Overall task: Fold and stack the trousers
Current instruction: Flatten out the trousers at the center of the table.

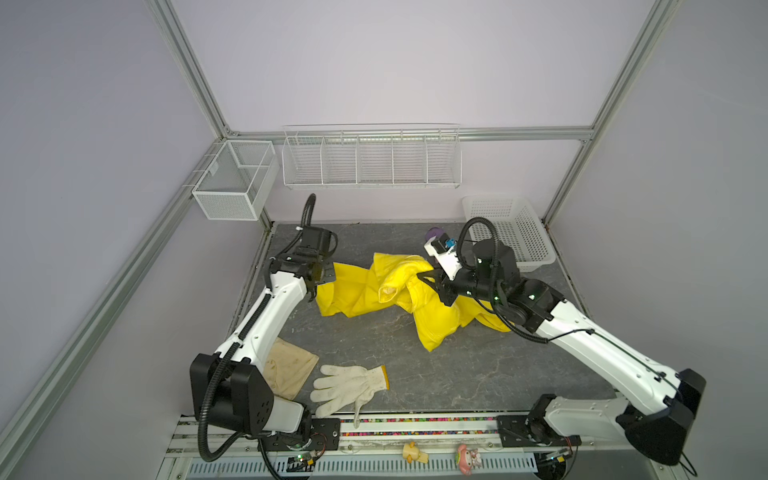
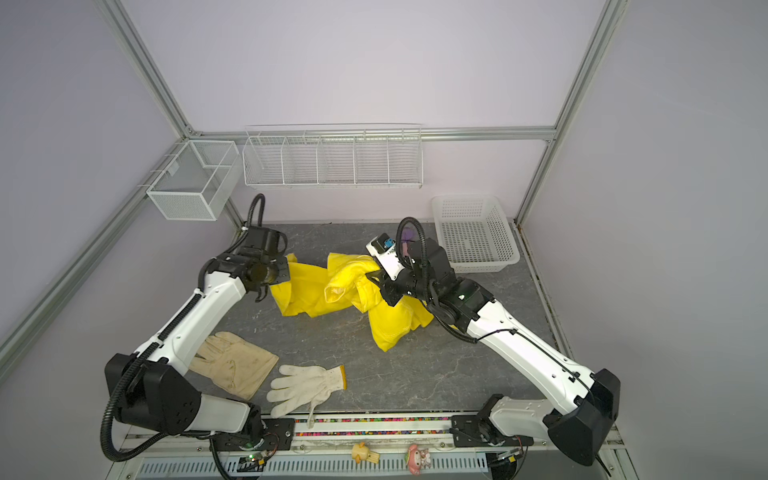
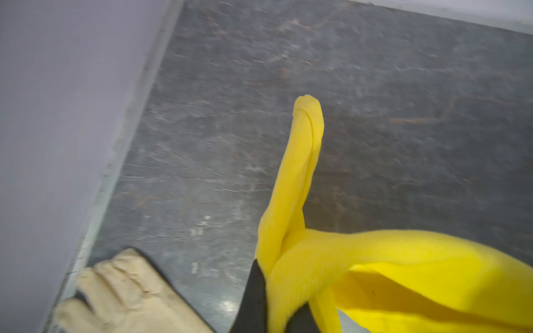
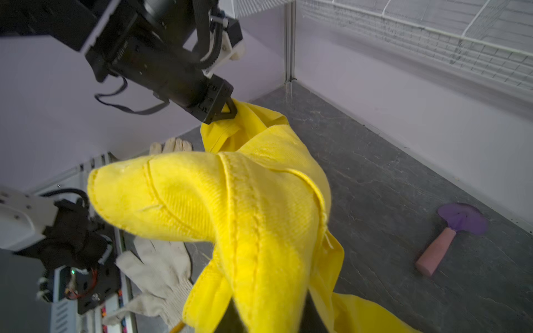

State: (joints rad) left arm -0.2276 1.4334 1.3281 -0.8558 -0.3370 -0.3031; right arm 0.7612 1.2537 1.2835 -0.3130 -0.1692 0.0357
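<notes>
Left gripper [image 4: 230, 111] and right gripper [image 1: 429, 277] each clamp the trousers [image 1: 361, 291], long axis spanning between them, apparently parallel to the bench [image 1: 374, 353] far edge

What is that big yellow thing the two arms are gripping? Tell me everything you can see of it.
It is a pair of bright yellow trousers in ribbed cloth with stitched seams, crumpled and not folded. The left gripper pinches one edge, and the right gripper pinches a bunched part raised off the dark grey table. The rest lies twisted on it.
</notes>
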